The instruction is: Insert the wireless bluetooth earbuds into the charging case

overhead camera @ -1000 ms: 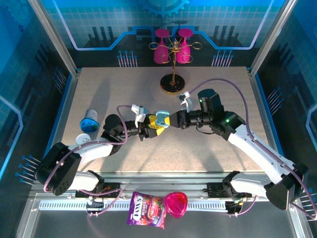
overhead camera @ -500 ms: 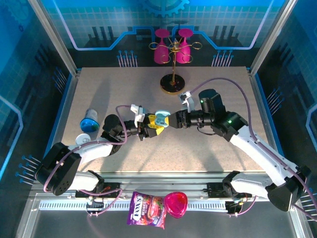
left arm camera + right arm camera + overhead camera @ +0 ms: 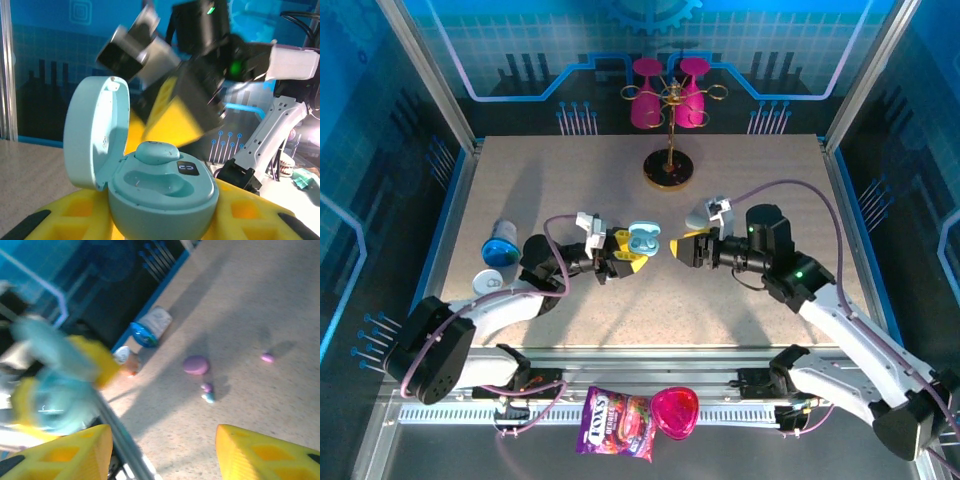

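— Arms first: how are they set?
— The left arm reaches in low from the near left. The left gripper is clamped on the base of the pale teal pebble-shaped plastic charging case, held above the speckled beige table. The right arm stretches in from the near right. The right gripper faces the case across a gap, its yellow fingers spread and holding nothing.
— Which way does the case point?
— Wells up. From the left wrist, its round lid stands hinged open on the left. One tiny pale teal plastic earbud sits in the rear well, and the nearer well is bare.
— Other buds?
— They are down on the table, seen from the right wrist. A lone lilac earbud lies apart. A second lilac earbud touches a pale blue earbud, just beside a lilac pebble-shaped case.
— What else is around?
— A blue-capped small container is well to the left. A gold stand with pink glasses is behind, near the back edge.
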Tool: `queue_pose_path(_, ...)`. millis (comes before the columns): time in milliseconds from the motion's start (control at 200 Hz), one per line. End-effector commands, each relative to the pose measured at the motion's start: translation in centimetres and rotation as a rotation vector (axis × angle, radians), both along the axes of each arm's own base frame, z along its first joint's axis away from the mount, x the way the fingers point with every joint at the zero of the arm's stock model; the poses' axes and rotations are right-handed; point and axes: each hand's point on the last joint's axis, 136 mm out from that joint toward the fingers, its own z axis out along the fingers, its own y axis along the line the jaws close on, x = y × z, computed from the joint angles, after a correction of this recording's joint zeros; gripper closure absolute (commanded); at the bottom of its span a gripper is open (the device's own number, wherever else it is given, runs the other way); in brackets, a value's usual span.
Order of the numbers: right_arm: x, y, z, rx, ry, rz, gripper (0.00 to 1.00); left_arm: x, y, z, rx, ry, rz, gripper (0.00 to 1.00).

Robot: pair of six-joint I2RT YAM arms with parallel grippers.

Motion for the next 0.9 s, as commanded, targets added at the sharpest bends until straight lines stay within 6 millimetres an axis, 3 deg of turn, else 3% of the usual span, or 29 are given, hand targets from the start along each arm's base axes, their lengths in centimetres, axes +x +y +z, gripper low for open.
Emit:
queue_pose_path(0,2.9,-1.4,-3.2,-0.005,0.072,-0.155,0.43,-0.8,0.5,1.4,-0.019,-0.075,0.013,0.69)
queue_pose_path(165,4.5,-0.5,-9.3,-0.091,0.237,-0.185,0.44,-1.5,0.7,2.2,-0.020,-0.087,0.006,0.69)
queue_pose_path(420,4.7,6.4,-15.4,-0.185,0.384,-0.043,0.45,-2.3,1.0,3.1,-0.022,-0.108,0.002,0.69)
queue_pose_path(445,5.1,7.5,-14.9,-0.177,0.371,-0.029,0.45,-2.4,1.0,3.2,-0.023,-0.108,0.001,0.69)
queue_pose_path(575,5.0,11.3,-16.6,-0.242,0.373,0.031,0.45,-2.7,1.1,3.5,-0.023,-0.112,-0.006,0.69)
queue_pose_path(725,5.2,14.1,-18.7,-0.359,0.369,0.071,0.53,-2.9,1.1,3.6,-0.015,-0.117,-0.005,0.69)
queue_pose_path(896,4.9,17.2,-19.4,-0.398,0.374,0.138,0.60,-3.0,1.2,3.5,-0.012,-0.117,-0.004,0.68)
